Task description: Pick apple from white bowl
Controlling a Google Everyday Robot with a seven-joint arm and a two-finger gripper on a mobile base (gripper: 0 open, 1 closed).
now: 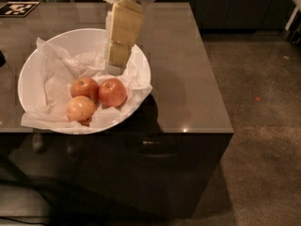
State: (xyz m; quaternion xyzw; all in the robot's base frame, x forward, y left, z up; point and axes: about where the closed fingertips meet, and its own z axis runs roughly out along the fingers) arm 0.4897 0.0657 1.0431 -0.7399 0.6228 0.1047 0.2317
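The white bowl (33,74) sits on the brown table, lined with crumpled white paper. Three apples lie in its front half. The reddest apple (113,92) is on the right. A duller red apple (84,88) lies to its left, and a paler yellow-pink apple (80,108) lies in front. My gripper (115,68), cream-coloured, hangs down from the top of the view over the bowl's right back part. Its tip is just above and behind the reddest apple, apart from it.
The brown table (178,69) ends at its front edge just below the bowl and at its right edge near the dark floor (263,126). A black-and-white marker tag (18,8) lies at the table's back left corner.
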